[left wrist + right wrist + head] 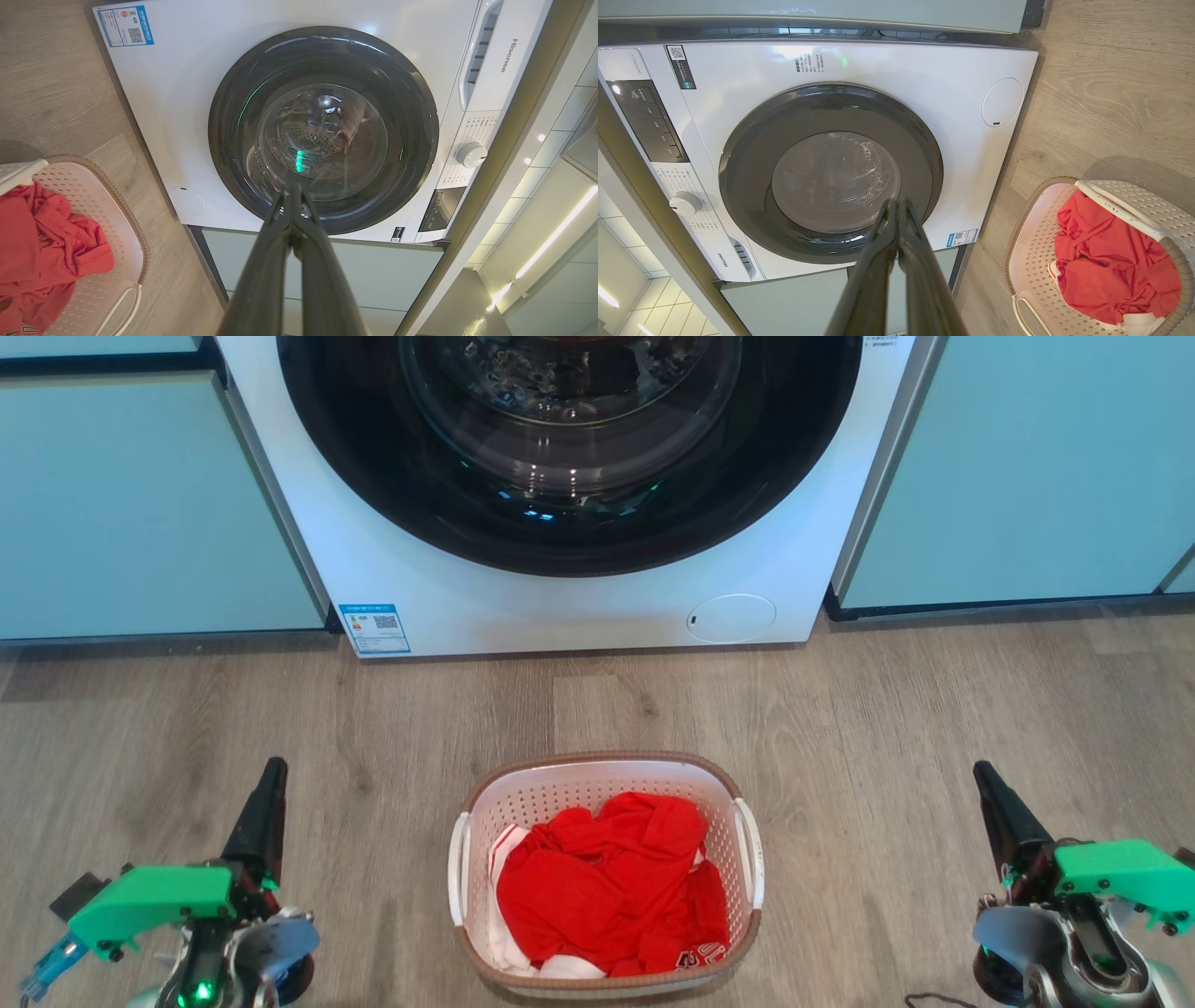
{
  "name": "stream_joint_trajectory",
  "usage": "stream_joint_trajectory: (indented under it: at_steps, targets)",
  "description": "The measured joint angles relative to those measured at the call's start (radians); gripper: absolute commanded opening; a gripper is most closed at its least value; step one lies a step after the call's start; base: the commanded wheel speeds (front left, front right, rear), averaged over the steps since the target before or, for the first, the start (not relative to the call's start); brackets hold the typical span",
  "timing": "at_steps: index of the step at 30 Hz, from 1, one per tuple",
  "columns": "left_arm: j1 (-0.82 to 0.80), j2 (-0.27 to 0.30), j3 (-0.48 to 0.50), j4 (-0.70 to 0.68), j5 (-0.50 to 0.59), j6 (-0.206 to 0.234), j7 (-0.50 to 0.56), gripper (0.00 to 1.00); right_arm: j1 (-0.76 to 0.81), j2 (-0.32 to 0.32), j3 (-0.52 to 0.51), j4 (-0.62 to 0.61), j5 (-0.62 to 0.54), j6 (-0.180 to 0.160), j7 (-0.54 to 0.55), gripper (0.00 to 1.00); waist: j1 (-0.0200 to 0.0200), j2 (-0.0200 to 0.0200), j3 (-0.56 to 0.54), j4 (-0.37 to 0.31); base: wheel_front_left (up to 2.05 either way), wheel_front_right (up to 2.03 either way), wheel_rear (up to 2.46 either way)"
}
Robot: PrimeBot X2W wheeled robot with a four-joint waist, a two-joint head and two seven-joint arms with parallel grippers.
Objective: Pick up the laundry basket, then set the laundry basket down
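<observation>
Right now both hands are held high above the wooden floor (840, 728), well apart, with the laundry basket (597, 757) on the floor between them. The left hand (273, 771) has its two dark fingers pressed together into one point and holds nothing. The right hand (982, 775) is closed the same way and is just as empty. In each wrist view the fingers meet at their tips with no gap.

The basket stands upright to the right of the left hand and to the left of the right hand. Neither hand touches it. Its far rim lies about level with the fingertips, and the rest of it sits back beside the green wrist housings. One white handle (457, 868) faces the left hand and the other handle (752, 859) faces the right hand. A crumpled red garment (597, 887) with white trim lies inside, below the brown rim.

Ahead of both hands, past the fingertips, stands a white washing machine (560, 607) with a round dark door (569, 448). In the wrist views each hand points at that door. A blue label (373, 628) sits on the machine's lower corner ahead of the left hand, and a round cover (731, 617) sits low on the side nearer the right hand. Pale green cabinets (140, 504) stand on either side of the machine, ahead of each hand.
</observation>
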Motion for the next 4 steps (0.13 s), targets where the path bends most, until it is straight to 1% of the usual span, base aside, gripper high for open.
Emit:
stream_joint_trajectory:
  at_steps: [4]
  targets:
    - [0.000,0.000,0.003,0.000,0.000,0.000,0.000,0.00,0.000,0.000,-0.001,0.000,-0.001,0.000,0.000,0.00,0.0000,0.0000,0.000,0.000,0.00,0.00,0.00]
